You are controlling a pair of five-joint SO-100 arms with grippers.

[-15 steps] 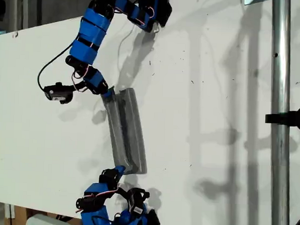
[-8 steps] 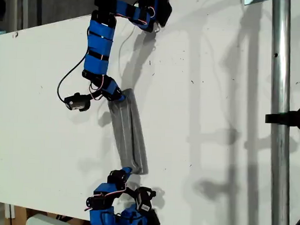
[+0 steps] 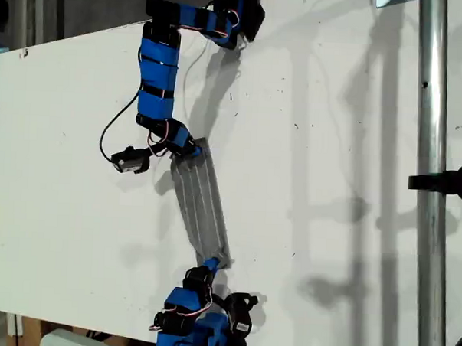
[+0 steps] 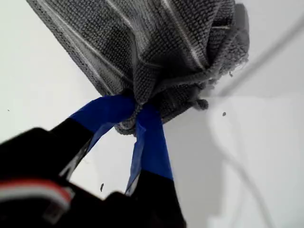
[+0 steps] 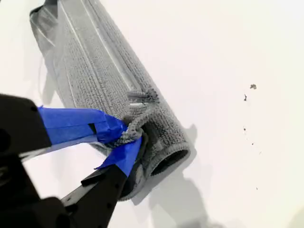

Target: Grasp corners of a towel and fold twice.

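The dark grey striped towel (image 3: 203, 204), already doubled into a long narrow band, runs slantwise down the middle-left of the exterior view over the white surface (image 3: 332, 147), with a blue arm at each end. I cannot tell from the wrist views which arm is which.

The first pincer (image 4: 135, 113) is clamped tight on a bunched wad of hemmed corners, and the second pincer (image 5: 126, 135) is pinched on the stacked corners at the rolled end. Gripping the layers together likely keeps the fold from springing open. Holding both ends lays the carried edge down over the band, which looks like the finish of a fold.
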